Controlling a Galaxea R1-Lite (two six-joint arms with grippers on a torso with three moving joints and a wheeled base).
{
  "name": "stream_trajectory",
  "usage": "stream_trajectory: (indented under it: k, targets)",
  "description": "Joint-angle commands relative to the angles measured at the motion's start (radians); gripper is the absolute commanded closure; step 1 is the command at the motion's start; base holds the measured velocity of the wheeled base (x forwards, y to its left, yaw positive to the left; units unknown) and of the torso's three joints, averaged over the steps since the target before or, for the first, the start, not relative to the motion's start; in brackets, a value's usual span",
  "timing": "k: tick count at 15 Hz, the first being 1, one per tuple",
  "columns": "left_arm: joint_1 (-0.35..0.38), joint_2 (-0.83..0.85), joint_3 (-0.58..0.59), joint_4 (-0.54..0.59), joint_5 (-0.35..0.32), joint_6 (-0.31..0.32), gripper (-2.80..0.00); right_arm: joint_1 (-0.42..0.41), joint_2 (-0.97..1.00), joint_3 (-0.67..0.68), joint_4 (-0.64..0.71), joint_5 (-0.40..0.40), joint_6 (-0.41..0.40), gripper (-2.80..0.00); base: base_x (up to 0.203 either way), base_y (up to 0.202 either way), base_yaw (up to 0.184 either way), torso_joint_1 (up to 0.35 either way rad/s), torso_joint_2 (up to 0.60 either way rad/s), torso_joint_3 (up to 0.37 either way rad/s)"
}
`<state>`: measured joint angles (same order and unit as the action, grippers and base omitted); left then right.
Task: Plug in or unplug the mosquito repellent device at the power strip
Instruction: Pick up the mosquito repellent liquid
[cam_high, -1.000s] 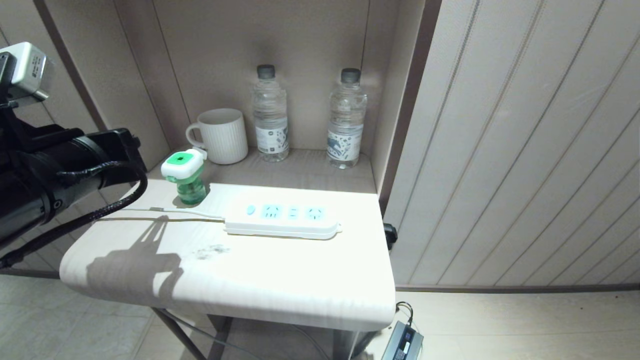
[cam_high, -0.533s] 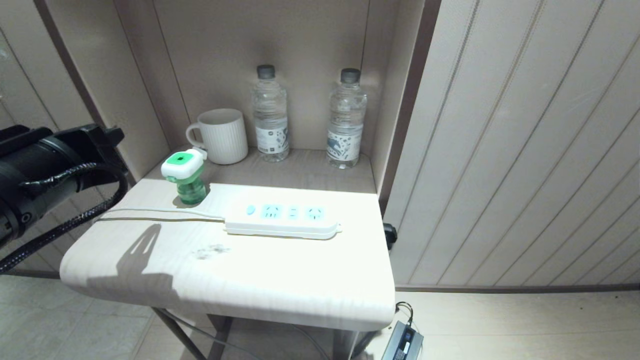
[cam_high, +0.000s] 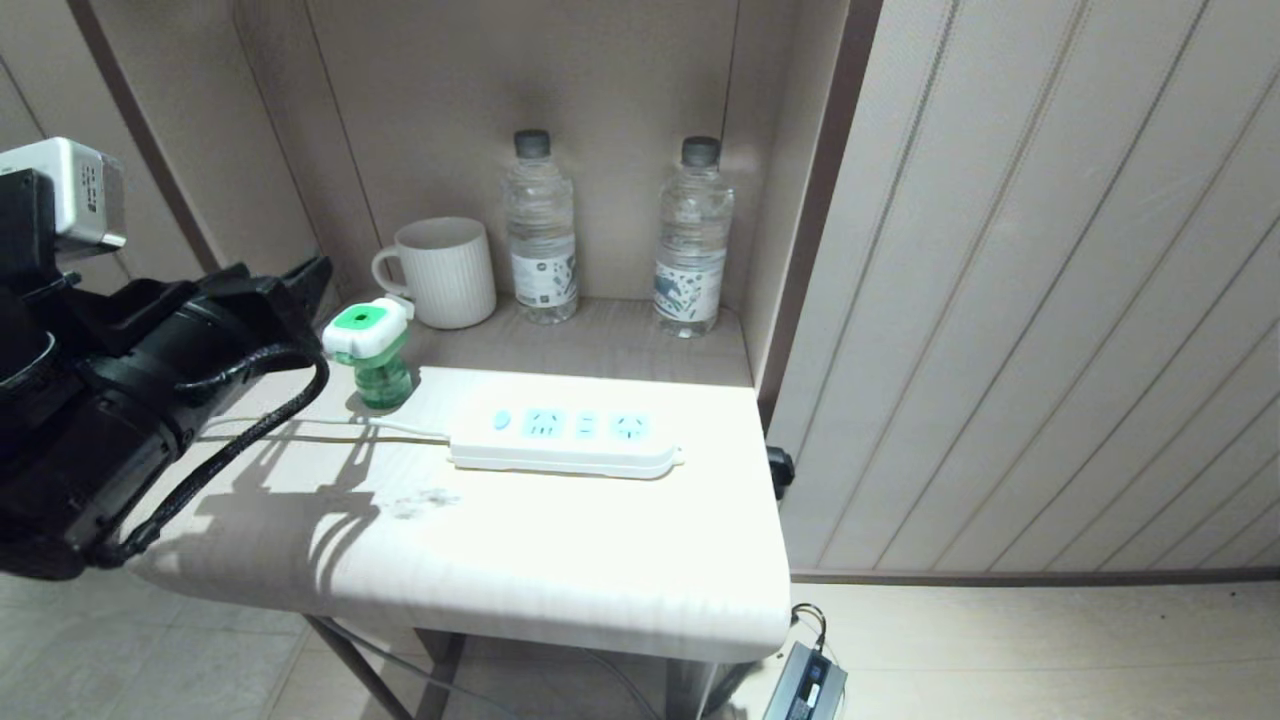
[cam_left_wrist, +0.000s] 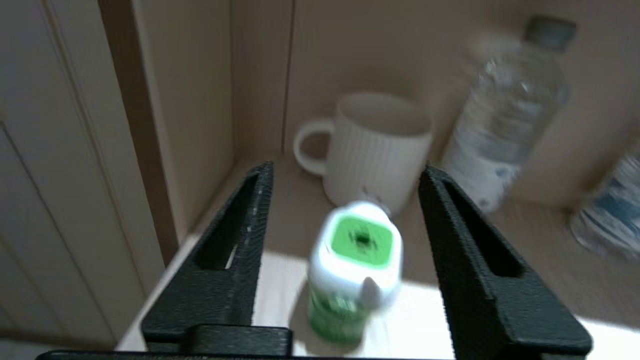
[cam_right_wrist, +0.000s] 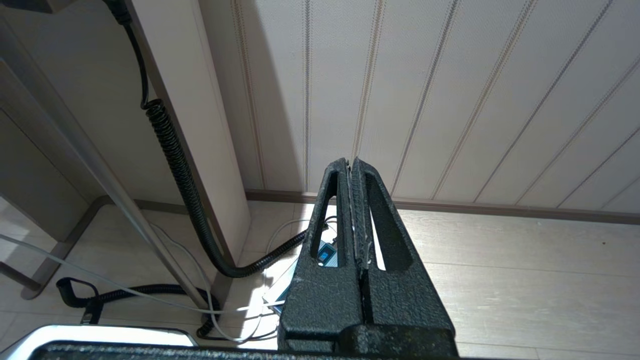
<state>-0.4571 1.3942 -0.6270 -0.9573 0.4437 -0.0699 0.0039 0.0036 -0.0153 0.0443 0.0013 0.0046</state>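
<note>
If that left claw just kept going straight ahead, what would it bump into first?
Most likely the mosquito repellent device, which sits between the open left claw tips; the white mug stands behind it.

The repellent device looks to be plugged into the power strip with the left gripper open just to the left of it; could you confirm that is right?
Not quite. The repellent device is not plugged in: the head view shows it standing on the table, apart from the power strip. The left gripper is indeed open just to the left of it.
</note>
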Motion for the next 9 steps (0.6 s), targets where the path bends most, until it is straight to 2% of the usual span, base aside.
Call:
stream_trajectory:
  k: [1, 3, 4, 6, 7, 9]
  targets:
    - [0.060, 0.102, -0.015, -0.097, -0.027, 0.021, -2.80, 0.001, -0.001, 0.000, 0.000, 0.000, 0.000, 0.00, 0.000, 0.000, 0.000, 0.000, 0.00, 0.000]
    - [0.109, 0.138, -0.015, -0.182, -0.041, 0.057, -2.80, 0.001, -0.001, 0.000, 0.000, 0.000, 0.000, 0.00, 0.000, 0.000, 0.000, 0.000, 0.00, 0.000]
    - [0.112, 0.140, -0.014, -0.187, -0.043, 0.062, -2.80, 0.001, -0.001, 0.000, 0.000, 0.000, 0.000, 0.00, 0.000, 0.000, 0.000, 0.000, 0.00, 0.000]
    - [0.112, 0.138, -0.011, -0.186, -0.124, 0.103, -2.80, 0.001, -0.001, 0.000, 0.000, 0.000, 0.000, 0.00, 0.000, 0.000, 0.000, 0.000, 0.00, 0.000]
    - [0.112, 0.124, -0.014, -0.161, -0.144, 0.106, -2.80, 0.001, -0.001, 0.000, 0.000, 0.000, 0.000, 0.00, 0.000, 0.000, 0.000, 0.000, 0.00, 0.000]
    - [0.111, 0.082, -0.020, -0.028, -0.209, 0.103, -2.80, 0.001, -0.001, 0.000, 0.000, 0.000, 0.000, 0.00, 0.000, 0.000, 0.000, 0.000, 0.00, 0.000]
